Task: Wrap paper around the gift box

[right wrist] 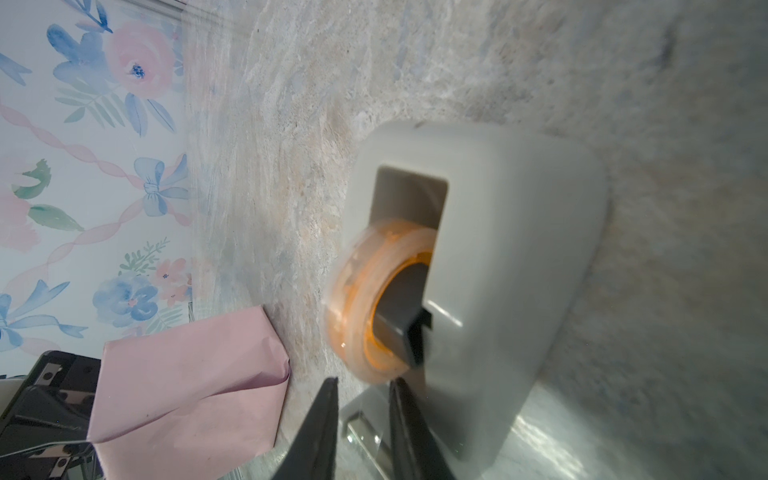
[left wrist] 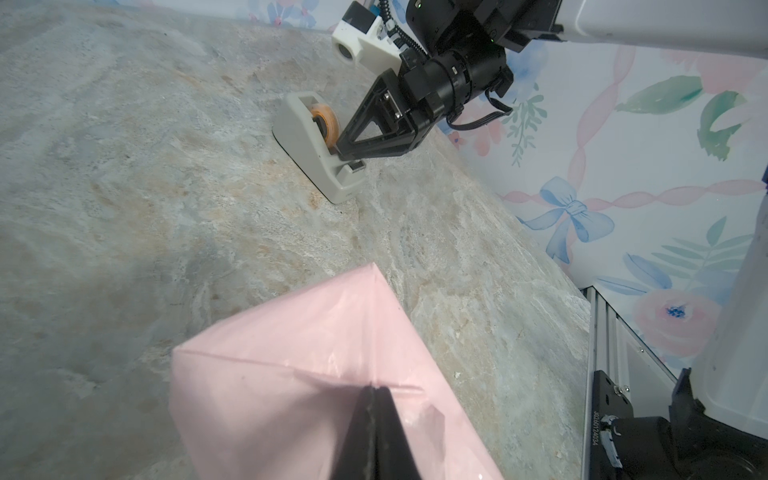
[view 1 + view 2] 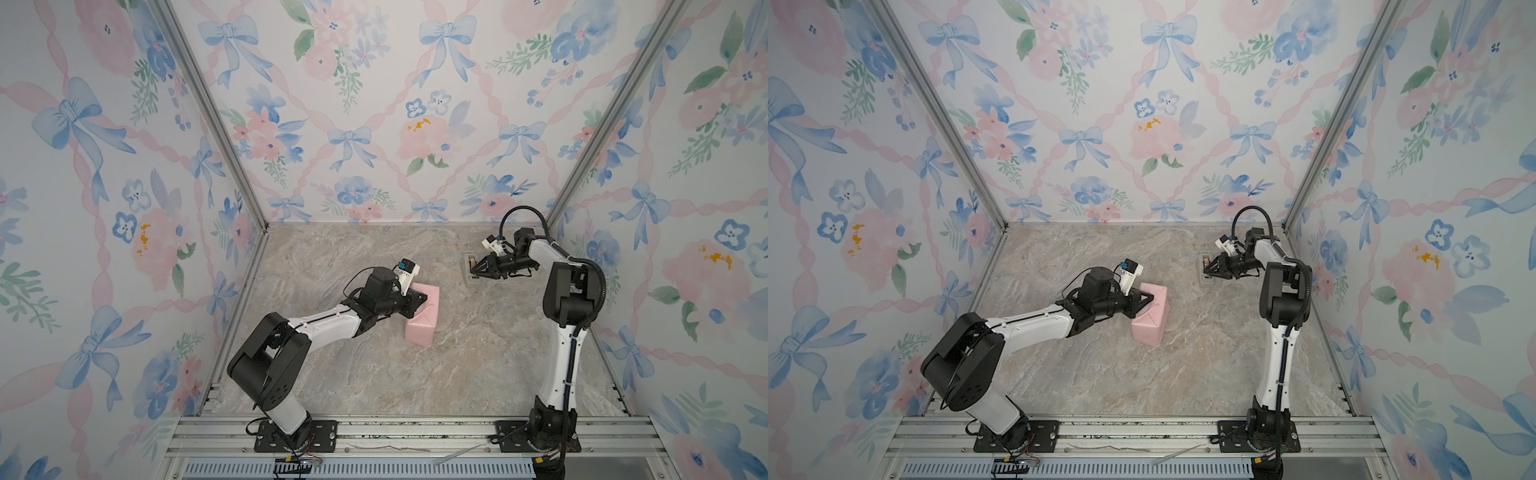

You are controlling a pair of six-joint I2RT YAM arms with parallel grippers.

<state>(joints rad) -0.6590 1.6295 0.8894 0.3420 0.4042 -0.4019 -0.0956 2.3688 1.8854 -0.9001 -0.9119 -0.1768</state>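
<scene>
The left gripper [image 2: 372,390] is clenched, its two black fingers pressed flat together. Its tip bears down on a folded seam on top of the parcel, and nothing shows between the fingers. The paper [image 2: 270,395] under it shows its pale pink side, creased into triangular end folds. The gift box is wholly covered by it, so none of the box's own surface can be seen. In both top views the wrapped parcel [image 3: 422,324] [image 3: 1148,326] lies near the middle of the marble-patterned desk [image 3: 415,374]. The left gripper [image 3: 424,297] [image 3: 1152,297] reaches onto the end of it farther from the arm bases.

The right gripper [image 1: 363,384] is well apart from the parcel, at the far right of the desk. Its fingers stand narrowly parted at the cutter end of a beige tape dispenser [image 1: 498,249] [image 2: 307,141]. Whether a tape end lies between them cannot be told. The roll of clear tape [image 1: 357,291] [image 2: 324,116] with an orange core sits in the dispenser's slot, blurred in the right wrist view.

The only writing is in the left wrist view, a short line of small pale characters on a black mounting plate [image 2: 595,428] at an arm's base. It is too small to read reliably.
</scene>
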